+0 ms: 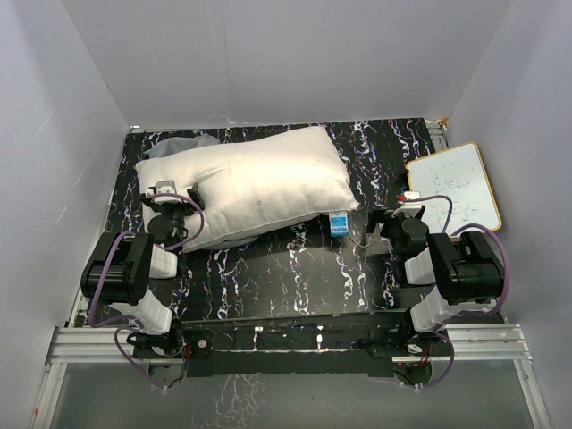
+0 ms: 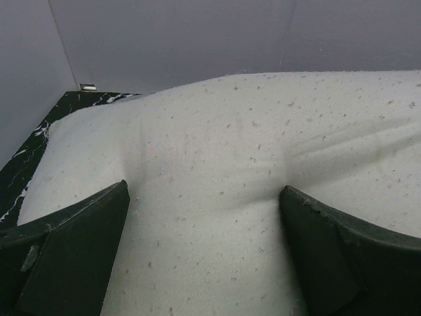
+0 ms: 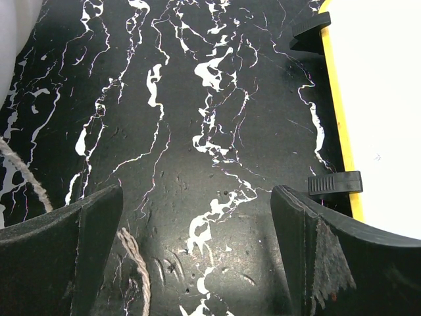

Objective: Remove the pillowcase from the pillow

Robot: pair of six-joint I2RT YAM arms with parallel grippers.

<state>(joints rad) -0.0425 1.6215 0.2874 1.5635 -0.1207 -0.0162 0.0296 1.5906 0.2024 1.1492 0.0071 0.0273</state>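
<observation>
Marbled table [image 1: 295, 268]: pillow [image 1: 259, 183] bare, pillowcase [image 1: 189, 143] crumpled behind; left gripper [image 2: 204, 217], right gripper [image 3: 197, 201] spread wide.

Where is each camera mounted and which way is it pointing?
Top external: above and behind the robot, looking down at the table, pillow and whiteboard; left arm and right arm show.
Left wrist: on the left wrist, facing the pillow; the open left gripper shows.
Right wrist: on the right wrist, facing down at the table beside the whiteboard; the open right gripper shows.
Shared: top and left wrist both see the pillow.
</observation>
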